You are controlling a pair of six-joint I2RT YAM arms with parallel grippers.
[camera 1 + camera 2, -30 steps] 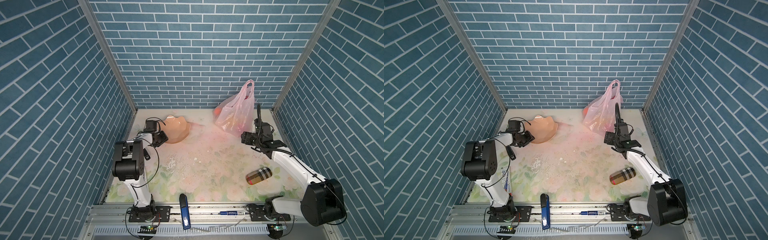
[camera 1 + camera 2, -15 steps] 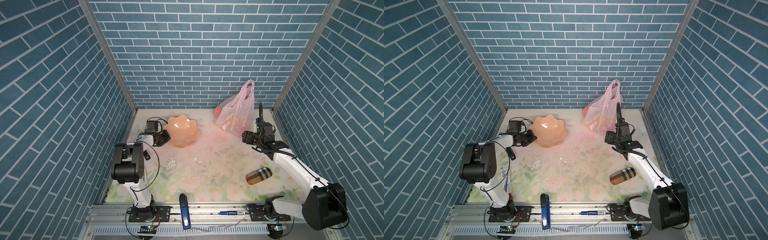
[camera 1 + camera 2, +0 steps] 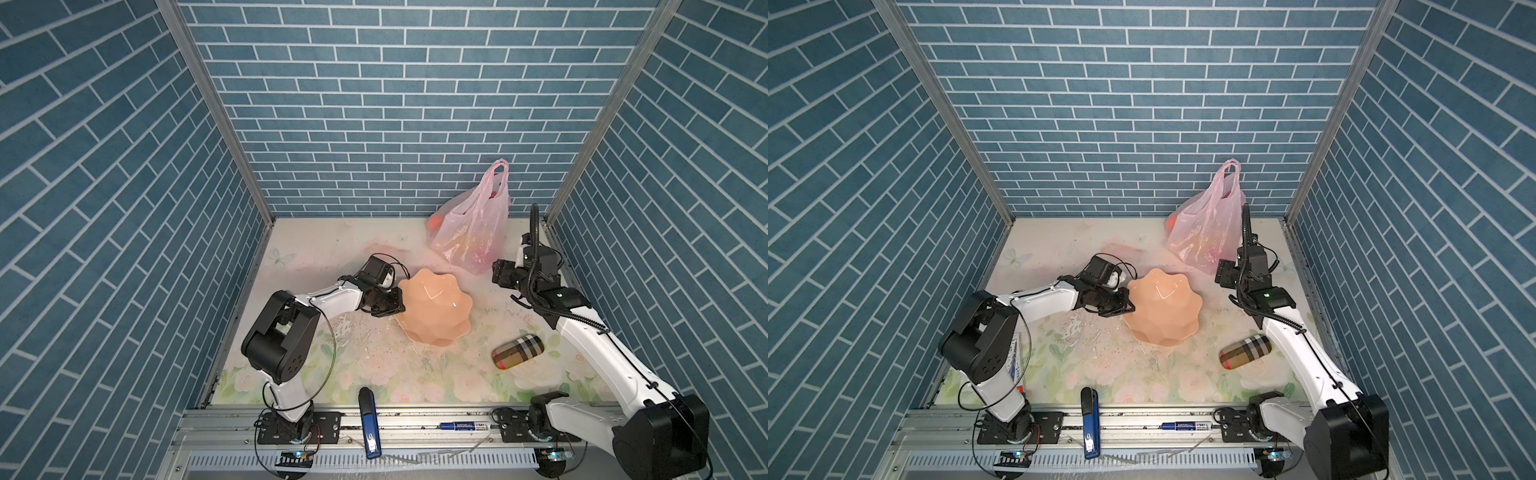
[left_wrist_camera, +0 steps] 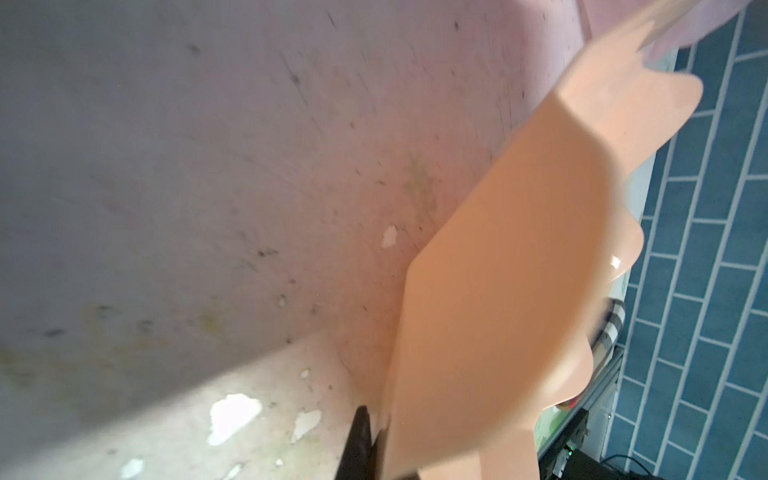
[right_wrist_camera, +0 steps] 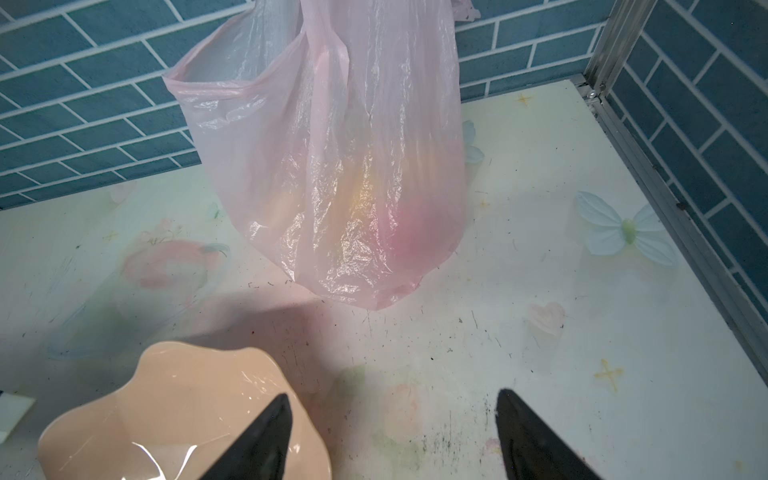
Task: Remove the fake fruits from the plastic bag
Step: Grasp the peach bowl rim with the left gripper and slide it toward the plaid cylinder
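Task not begun: fake fruits [image 3: 434, 223] all inside plastic bag [image 3: 473, 232], none out on bench [image 3: 316, 257]. Bag stands at far right corner, handles up. Fruit count unclear through film; orange, yellow, red blurs show. One bag, one peach plate [image 3: 432, 311], one plaid case [image 3: 518, 351]. Two arms: left hand [image 3: 395, 301] pinched shut on plate rim; right hand [image 5: 395, 397] wide open, empty, near bag, not touching.

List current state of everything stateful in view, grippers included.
plastic bag: standing upright, mouth open, untouched
fake fruits: inside the bag, seen through the film
scalloped plate: tilted, pinched at its rim
left gripper: shut on the scalloped plate
right gripper: open, empty, facing the bag
plaid case: closed, lying on its side
blue stapler: closed, lying across the front rail
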